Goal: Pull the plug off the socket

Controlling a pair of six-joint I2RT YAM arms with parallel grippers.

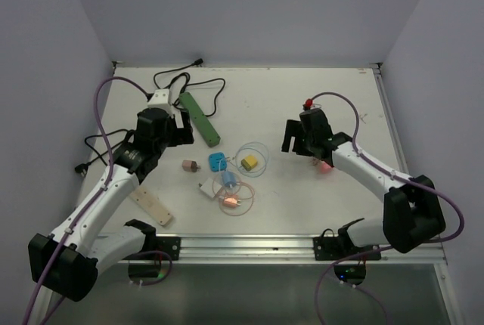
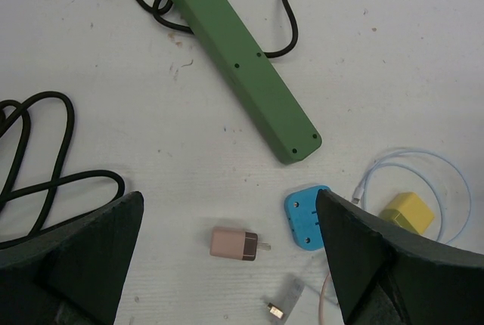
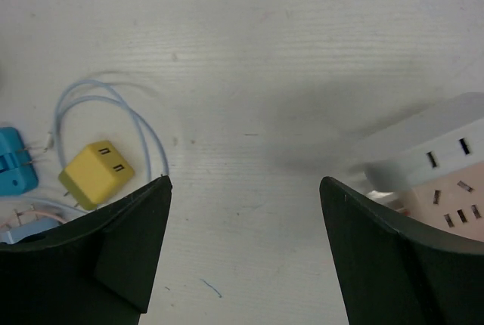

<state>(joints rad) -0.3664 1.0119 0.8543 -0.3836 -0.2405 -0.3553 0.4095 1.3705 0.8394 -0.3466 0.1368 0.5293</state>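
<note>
Your right fingers (image 3: 113,249) stand wide over bare desk (image 3: 249,53), just beside the pink socket block (image 3: 452,198). I'd judge they're not yet lined up for the white adapter plug (image 3: 423,151) seated on it. Your left fingers (image 2: 76,264), also wide, hover well apart from that block. One finger and the frame edge cut off the block, so the plug's seating is unclear.
</note>
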